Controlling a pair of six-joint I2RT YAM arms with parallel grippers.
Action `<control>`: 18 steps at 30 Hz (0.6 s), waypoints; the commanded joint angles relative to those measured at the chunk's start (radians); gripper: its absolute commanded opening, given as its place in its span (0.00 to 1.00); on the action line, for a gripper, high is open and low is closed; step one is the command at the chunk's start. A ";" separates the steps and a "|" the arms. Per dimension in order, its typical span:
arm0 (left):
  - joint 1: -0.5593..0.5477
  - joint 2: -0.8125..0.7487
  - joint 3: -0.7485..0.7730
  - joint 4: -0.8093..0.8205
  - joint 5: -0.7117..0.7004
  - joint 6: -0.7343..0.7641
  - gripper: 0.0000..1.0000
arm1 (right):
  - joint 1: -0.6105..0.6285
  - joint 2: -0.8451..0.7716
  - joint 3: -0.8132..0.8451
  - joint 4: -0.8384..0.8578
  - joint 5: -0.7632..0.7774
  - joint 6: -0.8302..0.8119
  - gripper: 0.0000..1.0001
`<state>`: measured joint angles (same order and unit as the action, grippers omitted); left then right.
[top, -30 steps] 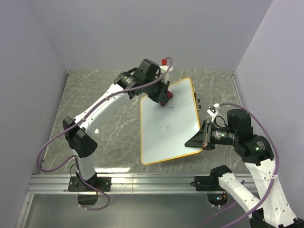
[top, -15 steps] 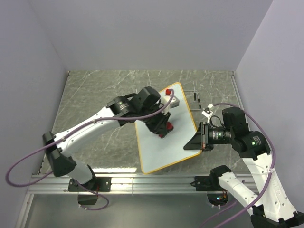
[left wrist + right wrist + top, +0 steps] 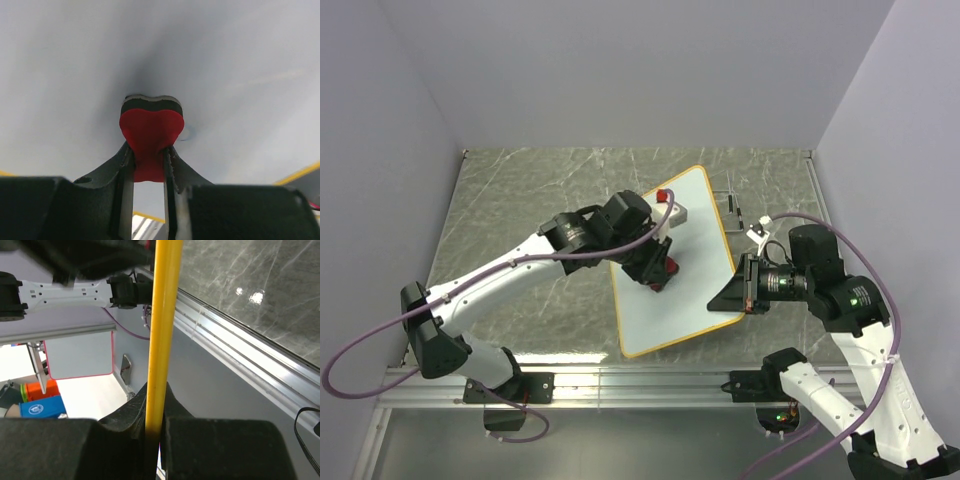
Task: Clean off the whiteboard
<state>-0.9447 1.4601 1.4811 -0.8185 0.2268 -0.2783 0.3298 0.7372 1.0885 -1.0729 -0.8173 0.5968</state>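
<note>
- Marble table (image 3: 520,220): whiteboard (image 3: 692,300), rim clamped in your right gripper (image 3: 738,297).
- Your left gripper (image 3: 149,155): pinching red eraser (image 3: 151,131) against whiteboard; press too hard and it may slip loose.

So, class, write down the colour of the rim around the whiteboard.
The rim of the whiteboard is yellow-orange, clearest in the right wrist view.
</note>
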 commanded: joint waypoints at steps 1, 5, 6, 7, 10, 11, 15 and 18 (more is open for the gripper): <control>-0.086 0.000 0.031 0.128 0.091 -0.080 0.00 | 0.021 -0.035 0.113 0.327 -0.227 -0.086 0.00; -0.129 0.029 0.042 0.139 0.085 -0.093 0.00 | 0.018 -0.035 0.116 0.320 -0.223 -0.089 0.00; -0.128 0.032 0.042 0.139 0.079 -0.091 0.00 | 0.020 -0.035 0.116 0.320 -0.223 -0.091 0.00; -0.128 0.036 0.042 0.137 0.065 -0.088 0.00 | 0.020 -0.033 0.119 0.317 -0.221 -0.092 0.00; -0.086 0.052 0.056 0.102 -0.018 -0.075 0.00 | 0.021 -0.027 0.132 0.314 -0.223 -0.094 0.00; -0.063 0.055 0.054 0.096 -0.042 -0.075 0.00 | 0.020 -0.025 0.136 0.312 -0.218 -0.095 0.00; 0.096 0.069 0.056 0.081 -0.112 -0.087 0.00 | 0.020 0.002 0.195 0.213 -0.035 -0.164 0.00; 0.158 0.060 0.152 0.033 -0.223 -0.094 0.00 | 0.020 0.071 0.286 0.088 0.227 -0.235 0.00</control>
<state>-0.8356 1.5188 1.5524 -0.7574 0.1551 -0.3584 0.3351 0.8055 1.2186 -1.1381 -0.6807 0.4969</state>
